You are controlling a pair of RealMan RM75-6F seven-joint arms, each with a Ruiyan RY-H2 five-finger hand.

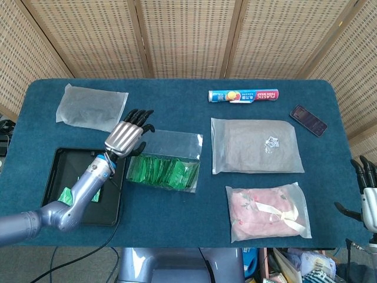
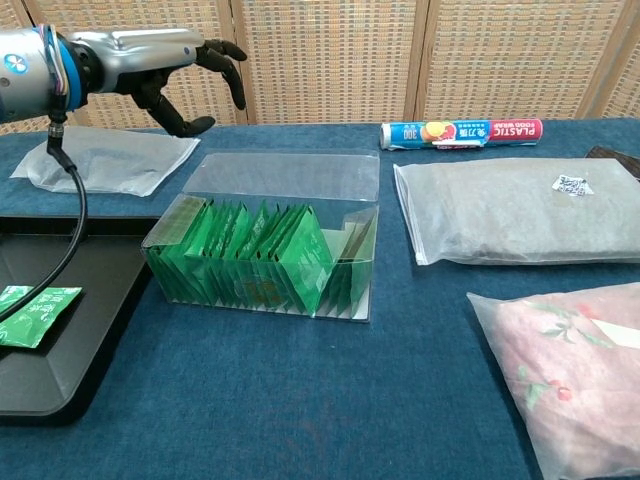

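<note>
Clear box (image 2: 262,262) of green sachets (image 2: 250,255): on the blue table (image 1: 177,203), lid open, just right of the black tray (image 1: 59,162). Left hand (image 1: 125,138) hovers over its left end, fingers spread, holding nothing. Right hand (image 1: 368,197) at the table's right edge, empty, fingers apart.

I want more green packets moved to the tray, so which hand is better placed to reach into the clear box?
Left. The left hand hovers open beside the clear box and black tray; the right hand hangs off the table's right edge.

A big table with a dark blue cloth (image 1: 177,212) holds everything. A clear plastic box of green packets (image 1: 165,160) sits in the middle. Left of the box lies a flat black tray (image 1: 56,162), and right of it lie two see-through bags of cloth (image 1: 256,145).
</note>
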